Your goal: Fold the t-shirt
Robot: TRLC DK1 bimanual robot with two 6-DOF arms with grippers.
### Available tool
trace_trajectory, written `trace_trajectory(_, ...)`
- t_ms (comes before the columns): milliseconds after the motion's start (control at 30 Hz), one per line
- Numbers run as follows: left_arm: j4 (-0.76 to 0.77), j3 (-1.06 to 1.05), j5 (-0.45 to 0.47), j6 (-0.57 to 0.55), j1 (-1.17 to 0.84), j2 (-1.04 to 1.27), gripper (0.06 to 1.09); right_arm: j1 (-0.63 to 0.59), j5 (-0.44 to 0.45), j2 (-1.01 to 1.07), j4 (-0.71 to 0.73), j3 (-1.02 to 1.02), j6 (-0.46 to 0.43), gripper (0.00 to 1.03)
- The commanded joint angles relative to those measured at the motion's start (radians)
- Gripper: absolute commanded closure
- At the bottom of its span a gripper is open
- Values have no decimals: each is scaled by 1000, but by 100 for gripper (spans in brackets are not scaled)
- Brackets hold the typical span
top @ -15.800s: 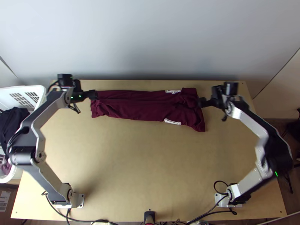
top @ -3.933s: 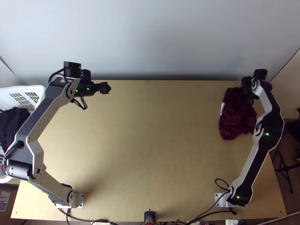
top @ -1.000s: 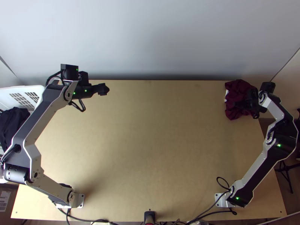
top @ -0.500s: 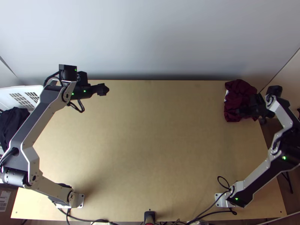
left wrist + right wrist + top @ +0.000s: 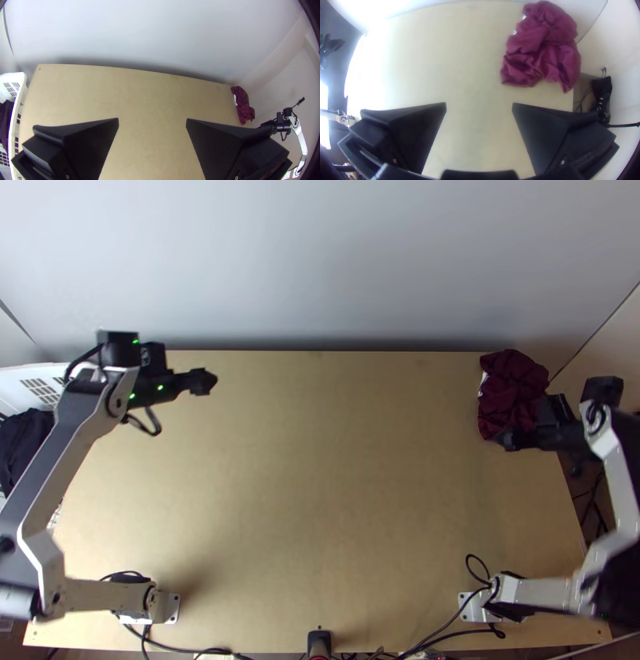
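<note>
Maroon cloth, bunched into a crumpled heap: the shirt [image 5: 513,390] lies at the upper right of the top view, on that corner of the table [image 5: 320,500]. A bit of white shows along its left side. In the right wrist view its folds are loose and uneven, and it reaches over the table's edge there.

My right gripper [image 5: 506,439] is at the right of the top view, its tips by the shirt's lower edge. In the right wrist view I have its fingers spread wide, with table between them and nothing in their hold; the shirt sits beyond them at the upper right of that frame.

My left gripper [image 5: 206,382] is over the table at the upper left of the top view, well apart from the shirt. Its fingers are wide apart too, and I hold nothing in it. In the left wrist view the shirt is a small heap towards the right.

At the left edge of the top view stands a white basket [image 5: 14,377] with dark cloth [image 5: 24,448] in it. A pale wall [image 5: 320,260] rises behind the table.
</note>
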Motion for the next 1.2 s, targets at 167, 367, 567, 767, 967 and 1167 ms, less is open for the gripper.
trace_trajectory(167, 36, -324, 1, 81, 121, -309, 10, 188, -33, -598, 289, -307, 468, 11)
trace_trajectory(367, 133, -520, 2, 50, 127, -496, 10, 227, 39, -821, 430, -469, 620, 10)
trace_trajectory(567, 233, -675, 1, 36, 113, -668, 10, 225, 50, -1065, 473, -596, 596, 10)
trace_trajectory(767, 269, -757, -15, 16, 113, -845, 10, 250, 50, -1247, 539, -699, 596, 10)
trace_trajectory(967, 395, -936, -42, 26, 126, -1112, 10, 264, 50, -1358, 555, -789, 588, 10)
trace_trajectory(1167, 411, -1123, -53, 26, 139, -1266, 10, 256, 54, -1448, 569, -907, 577, 10)
